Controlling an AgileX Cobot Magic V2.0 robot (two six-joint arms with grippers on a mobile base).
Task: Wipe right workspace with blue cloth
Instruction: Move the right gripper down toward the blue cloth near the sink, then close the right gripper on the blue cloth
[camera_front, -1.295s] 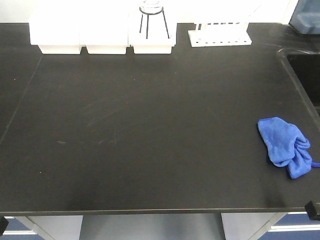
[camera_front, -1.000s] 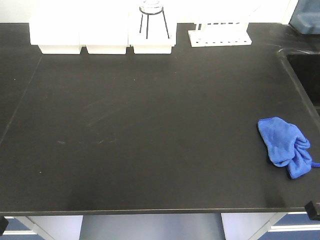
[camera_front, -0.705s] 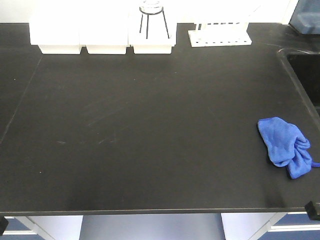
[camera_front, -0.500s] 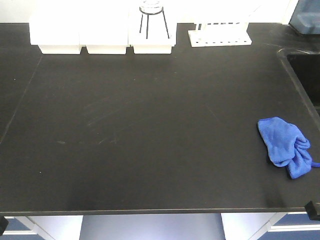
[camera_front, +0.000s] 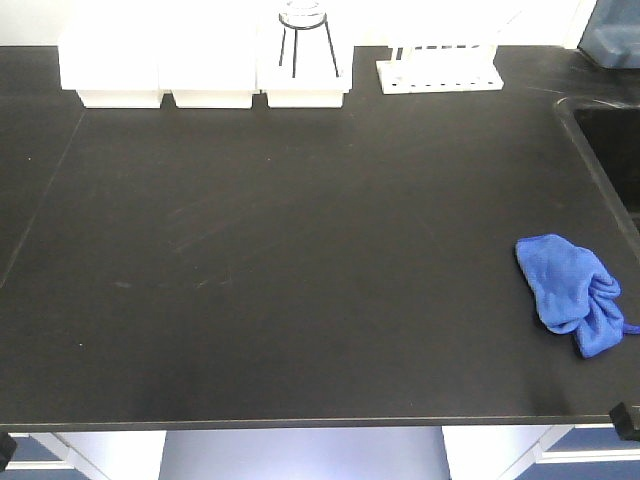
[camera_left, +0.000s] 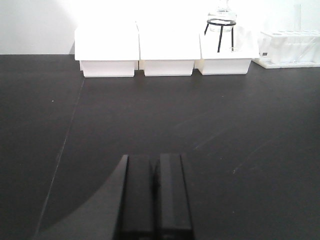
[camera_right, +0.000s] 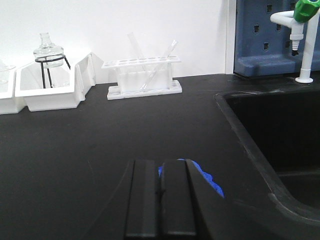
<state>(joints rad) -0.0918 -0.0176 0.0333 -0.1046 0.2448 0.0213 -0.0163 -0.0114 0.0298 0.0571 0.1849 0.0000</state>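
A crumpled blue cloth (camera_front: 572, 294) lies on the black bench top (camera_front: 300, 250) near its right front edge. In the right wrist view only a strip of the cloth (camera_right: 209, 181) shows past the right gripper (camera_right: 160, 165), which hangs in front of it with both fingers pressed together and nothing between them. The left gripper (camera_left: 154, 161) is shut and empty over the left part of the bench. In the front view only dark tips of the arms show at the bottom corners.
Three white bins (camera_front: 205, 62) stand along the back edge; one holds a glass flask on a black wire stand (camera_front: 303, 30). A white test tube rack (camera_front: 440, 66) stands to their right. A black sink (camera_right: 280, 135) opens at the far right, with a tap (camera_right: 302, 30) behind.
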